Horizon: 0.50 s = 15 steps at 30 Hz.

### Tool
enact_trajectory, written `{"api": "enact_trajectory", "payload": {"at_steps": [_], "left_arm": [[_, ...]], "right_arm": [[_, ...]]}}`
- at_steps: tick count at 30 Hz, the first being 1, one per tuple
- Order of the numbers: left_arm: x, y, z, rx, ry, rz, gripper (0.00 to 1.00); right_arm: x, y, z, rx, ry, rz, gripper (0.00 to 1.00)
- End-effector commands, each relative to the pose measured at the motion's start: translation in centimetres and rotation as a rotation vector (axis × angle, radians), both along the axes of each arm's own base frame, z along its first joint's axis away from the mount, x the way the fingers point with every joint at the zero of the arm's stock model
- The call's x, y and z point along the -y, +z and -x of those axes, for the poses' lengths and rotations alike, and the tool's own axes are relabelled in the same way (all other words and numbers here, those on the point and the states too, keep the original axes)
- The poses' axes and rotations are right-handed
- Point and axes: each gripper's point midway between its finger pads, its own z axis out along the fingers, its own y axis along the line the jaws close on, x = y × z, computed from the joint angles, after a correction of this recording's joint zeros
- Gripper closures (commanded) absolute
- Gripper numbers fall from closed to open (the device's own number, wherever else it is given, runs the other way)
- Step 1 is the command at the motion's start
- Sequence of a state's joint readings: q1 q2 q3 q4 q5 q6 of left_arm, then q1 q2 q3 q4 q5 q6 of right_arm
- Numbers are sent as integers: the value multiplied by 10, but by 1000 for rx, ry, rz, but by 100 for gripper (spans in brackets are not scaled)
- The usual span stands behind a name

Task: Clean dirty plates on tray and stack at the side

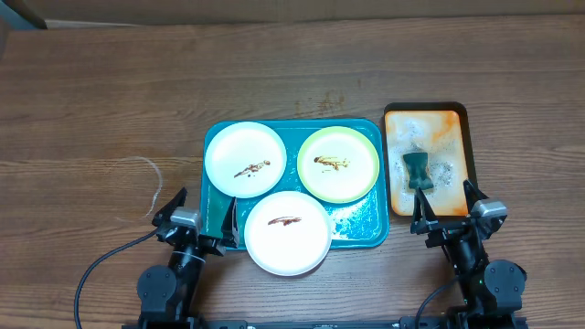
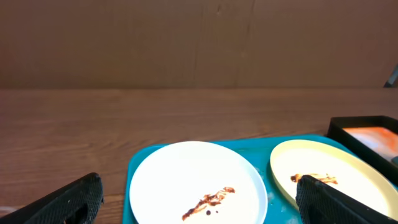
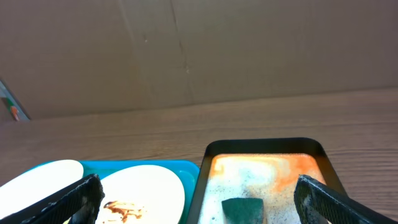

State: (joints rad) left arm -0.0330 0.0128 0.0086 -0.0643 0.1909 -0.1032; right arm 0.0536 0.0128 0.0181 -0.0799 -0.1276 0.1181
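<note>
Three plates lie on the teal tray [image 1: 364,225]: a white plate [image 1: 245,160] at the back left, a yellow-green plate [image 1: 338,164] at the back right, and a white plate [image 1: 287,232] overhanging the front rim. Each carries a brown smear. My left gripper [image 1: 196,212] is open at the tray's front left corner, nothing between its fingers. In the left wrist view the left gripper [image 2: 199,208] frames the back white plate [image 2: 198,183]. My right gripper [image 1: 448,208] is open, empty, just in front of the orange tray.
The dark-rimmed orange tray [image 1: 428,163], right of the teal tray, holds foam and a green sponge [image 1: 417,170]; the right wrist view shows the sponge [image 3: 244,210] ahead. A thin pale mark is on the wooden table at the left.
</note>
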Motion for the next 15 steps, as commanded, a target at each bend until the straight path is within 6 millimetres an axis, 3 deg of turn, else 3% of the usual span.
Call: {"api": "enact_trajectory", "payload": {"at_steps": [1, 8, 11, 15], "left_arm": [[3, 1, 3, -41, -9, 68, 0], [-1, 15, 18, -196, 15, 59, 0], [-1, 31, 22, -275, 19, 54, 0], [-1, 37, 25, -420, 20, 37, 0]], "right_arm": [[0, 5, 1, -2, -1, -62, 0], [4, 22, 8, -75, -25, -119, 0], [4, 27, 10, -175, -35, -180, 0], [4, 33, 9, -311, -50, -194, 0]]}}
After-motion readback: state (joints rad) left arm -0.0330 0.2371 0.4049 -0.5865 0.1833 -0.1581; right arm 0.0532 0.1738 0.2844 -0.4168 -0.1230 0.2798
